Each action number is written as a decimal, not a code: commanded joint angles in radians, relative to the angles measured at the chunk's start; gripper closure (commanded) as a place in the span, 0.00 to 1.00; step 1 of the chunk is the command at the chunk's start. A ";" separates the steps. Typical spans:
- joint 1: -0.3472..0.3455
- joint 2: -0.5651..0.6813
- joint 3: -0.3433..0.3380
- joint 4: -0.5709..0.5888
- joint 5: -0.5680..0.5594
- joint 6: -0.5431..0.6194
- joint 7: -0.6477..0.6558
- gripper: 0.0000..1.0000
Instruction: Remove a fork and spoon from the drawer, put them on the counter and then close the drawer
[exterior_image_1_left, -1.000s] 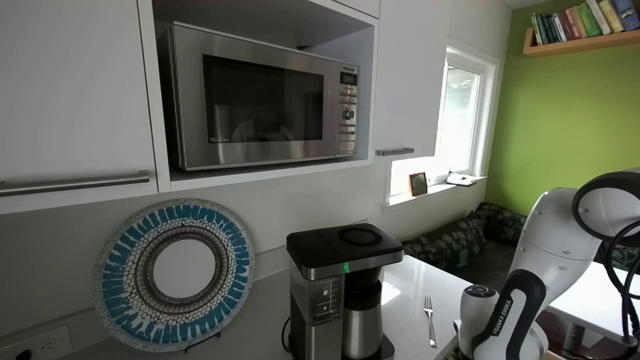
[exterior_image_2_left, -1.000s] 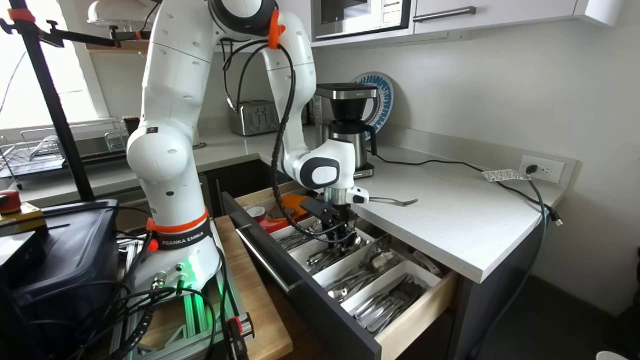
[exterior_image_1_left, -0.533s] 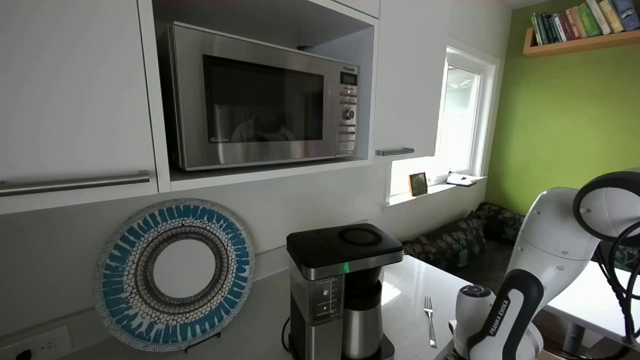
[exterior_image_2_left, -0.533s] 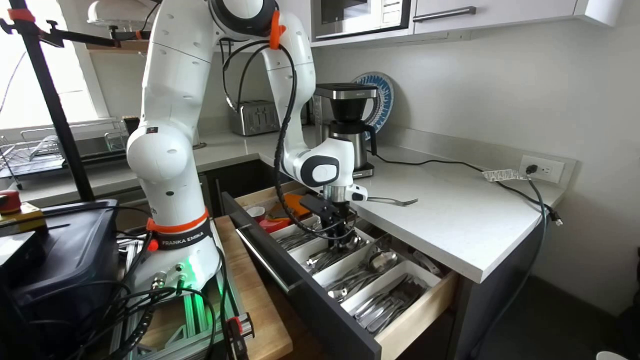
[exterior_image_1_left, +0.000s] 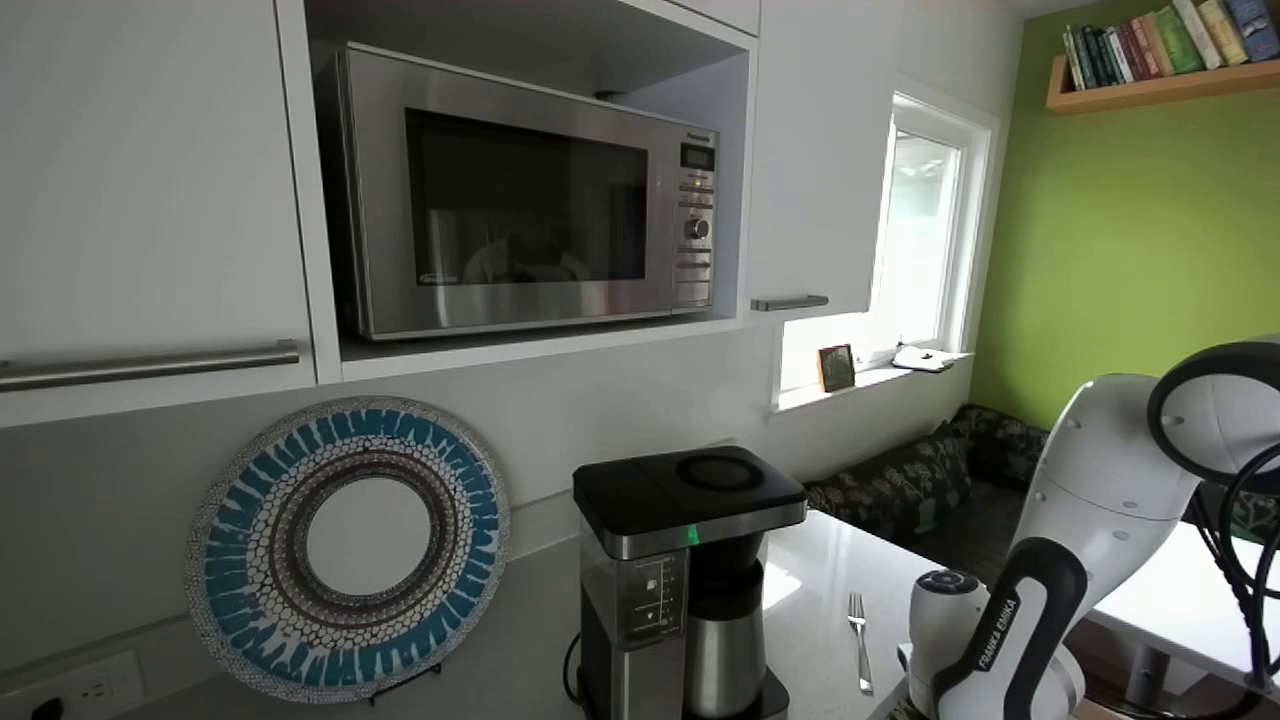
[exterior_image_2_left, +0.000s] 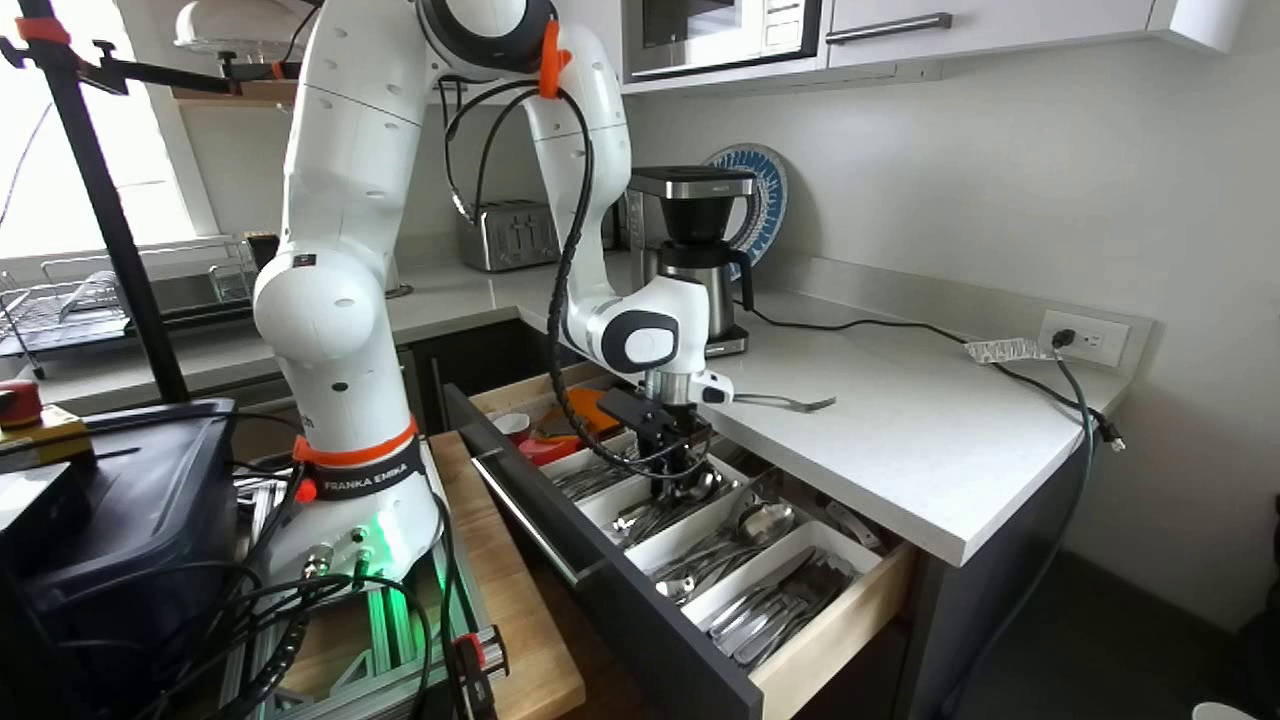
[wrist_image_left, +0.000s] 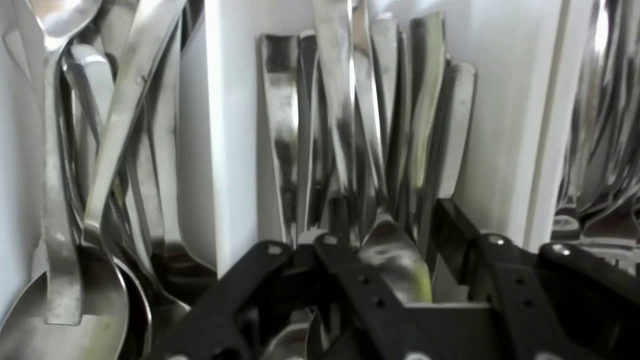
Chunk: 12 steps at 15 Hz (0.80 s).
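Note:
The fork (exterior_image_1_left: 860, 645) lies on the glossy white counter (exterior_image_2_left: 900, 430), near the edge above the drawer; it also shows in an exterior view (exterior_image_2_left: 800, 404). The drawer (exterior_image_2_left: 835, 628) is pulled open, with a dark front, pale wood sides and white cutlery compartments. My gripper (exterior_image_2_left: 672, 488) points down into a middle compartment. In the wrist view my gripper (wrist_image_left: 392, 215) is open. A silver spoon (wrist_image_left: 395, 257) lies between its fingers, bowl toward the palm, among several other utensils. Whether a finger touches the spoon is hard to tell.
White dividers (wrist_image_left: 232, 150) stand on either side of the gripper. Compartments beside it hold more spoons (wrist_image_left: 75, 300) and forks (exterior_image_2_left: 775, 610). A coffee maker (exterior_image_2_left: 700, 255) stands on the counter behind the wrist. The counter's edge runs close beside the arm.
My gripper has shifted slightly, staying down in the drawer. The fork and the drawer have not moved.

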 joint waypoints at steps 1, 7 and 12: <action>0.013 -0.038 -0.006 -0.004 0.005 -0.079 0.002 0.51; 0.010 -0.025 0.000 0.008 0.009 -0.105 -0.003 0.64; 0.007 -0.010 0.000 0.013 0.009 -0.099 -0.006 0.59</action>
